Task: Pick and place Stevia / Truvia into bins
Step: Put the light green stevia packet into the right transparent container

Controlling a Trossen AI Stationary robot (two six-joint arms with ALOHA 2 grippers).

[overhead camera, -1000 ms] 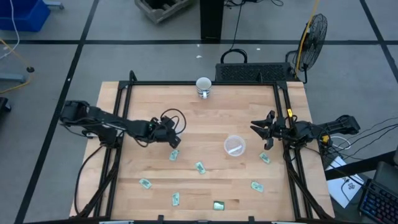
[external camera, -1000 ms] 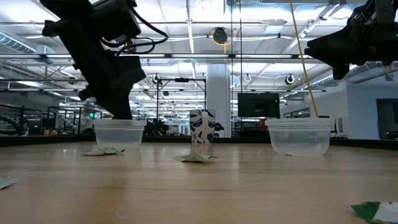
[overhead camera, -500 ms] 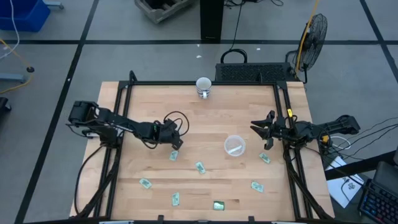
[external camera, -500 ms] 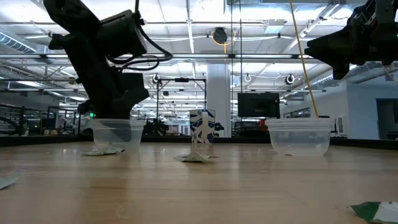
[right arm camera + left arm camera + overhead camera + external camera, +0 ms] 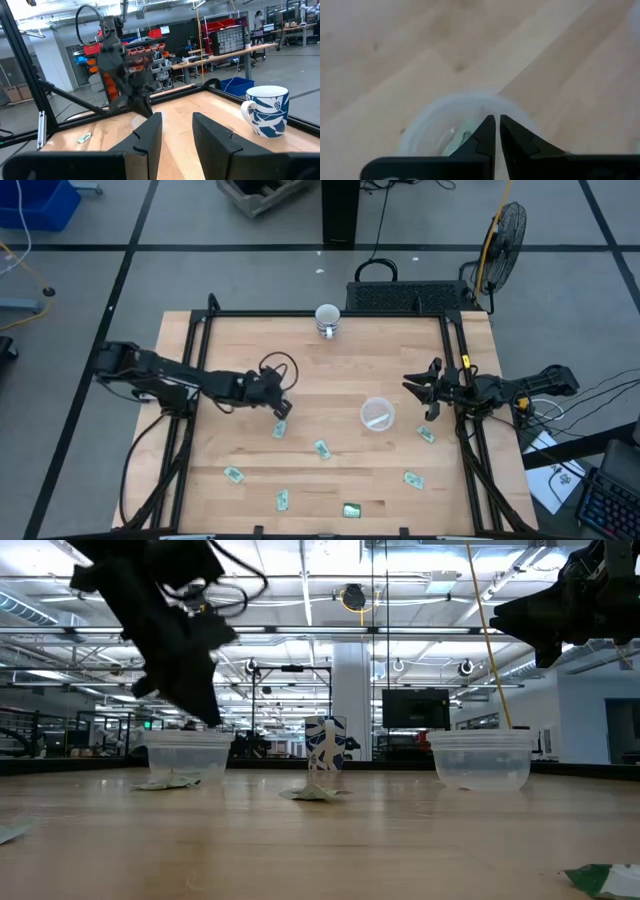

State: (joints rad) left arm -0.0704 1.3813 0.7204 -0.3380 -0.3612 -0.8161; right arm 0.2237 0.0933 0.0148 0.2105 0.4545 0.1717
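My left gripper (image 5: 281, 408) (image 5: 208, 718) hangs just above the left clear cup (image 5: 188, 752), pointing down into its mouth (image 5: 445, 107). Its fingers (image 5: 497, 122) are shut with nothing between them. Something pale green lies inside that cup (image 5: 454, 145). The second clear cup (image 5: 377, 415) (image 5: 480, 758) stands right of centre with a whitish piece in it. Several green-and-white sachets lie flat on the wood: (image 5: 280, 430), (image 5: 322, 449), (image 5: 234, 475), (image 5: 283, 499), (image 5: 352, 510), (image 5: 413, 479), (image 5: 426, 434). My right gripper (image 5: 418, 400) (image 5: 176, 127) waits open in the air near the table's right edge.
A white mug with a blue pattern (image 5: 327, 318) (image 5: 267, 110) stands near the far edge. A black frame (image 5: 300, 313) runs along the table's left, right and far sides. One sachet (image 5: 165, 782) lies right beside the left cup. Bare wood (image 5: 320, 370) lies between the cups and the mug.
My left arm dipped and leaned toward the left cup, then drew back up; its gripper stays over that cup. The right arm has kept still, and the sachets and cups have not moved.
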